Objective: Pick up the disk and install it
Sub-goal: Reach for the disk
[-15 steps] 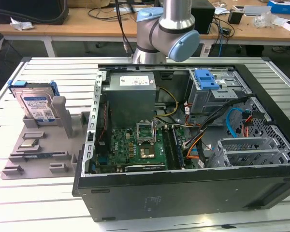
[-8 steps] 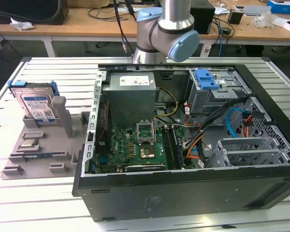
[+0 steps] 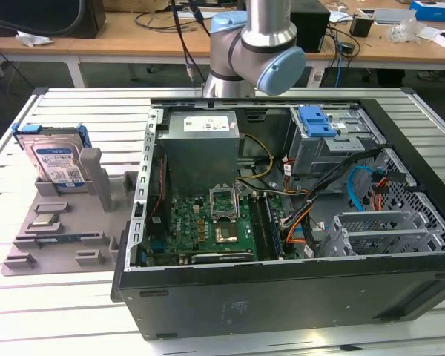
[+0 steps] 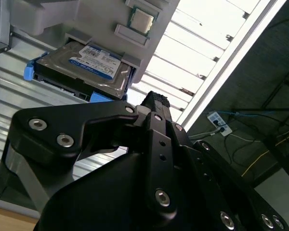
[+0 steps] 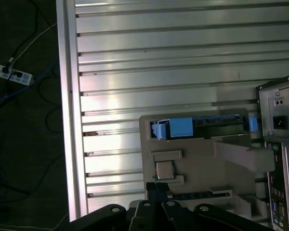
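— Where was the disk [image 3: 58, 165] when you stopped here?

— It stood on edge, leaning in a slot of the grey holder [image 3: 67, 237] at the exterior view's left, well apart from the open computer case [image 3: 282, 297]. I'd judge the slot propped it up so that you could reach the blue carrier's edges.

— And how were you holding your gripper [image 5: 157, 190]?

— In the first wrist view its jaws were pressed together, pinching nothing. It pointed toward the holder and was apart from the disk.

— So you hadn't picked it up?

— Not yet. The disk sat untouched in its slot, outside the case.
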Motion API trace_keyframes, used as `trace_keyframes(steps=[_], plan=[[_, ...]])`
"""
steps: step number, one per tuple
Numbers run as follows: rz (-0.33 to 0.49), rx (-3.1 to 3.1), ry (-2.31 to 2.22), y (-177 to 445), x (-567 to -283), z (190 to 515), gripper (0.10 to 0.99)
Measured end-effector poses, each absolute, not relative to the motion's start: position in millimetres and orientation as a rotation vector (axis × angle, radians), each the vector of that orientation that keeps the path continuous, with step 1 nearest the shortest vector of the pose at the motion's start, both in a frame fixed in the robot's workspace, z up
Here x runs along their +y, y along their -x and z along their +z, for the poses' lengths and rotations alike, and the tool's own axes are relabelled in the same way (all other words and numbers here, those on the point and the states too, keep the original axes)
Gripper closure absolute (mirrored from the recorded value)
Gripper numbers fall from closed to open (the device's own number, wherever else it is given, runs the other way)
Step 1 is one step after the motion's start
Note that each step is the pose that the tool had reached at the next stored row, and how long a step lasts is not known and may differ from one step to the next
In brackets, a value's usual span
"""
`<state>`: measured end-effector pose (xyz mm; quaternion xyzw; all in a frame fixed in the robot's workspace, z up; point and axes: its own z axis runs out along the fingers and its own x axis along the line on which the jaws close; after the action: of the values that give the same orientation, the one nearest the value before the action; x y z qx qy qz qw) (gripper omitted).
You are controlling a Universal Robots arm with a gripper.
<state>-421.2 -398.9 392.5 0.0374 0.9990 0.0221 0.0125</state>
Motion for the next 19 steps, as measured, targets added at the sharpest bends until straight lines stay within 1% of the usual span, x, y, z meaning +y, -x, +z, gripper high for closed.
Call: trace_keyframes(steps=[14, 19], plan=[[0.069, 3.114, -0.117, 448.3, -398.3, 392.4, 0.98], [0.067, 3.114, -0.117, 450.0, -389.2, 392.1, 0.98]])
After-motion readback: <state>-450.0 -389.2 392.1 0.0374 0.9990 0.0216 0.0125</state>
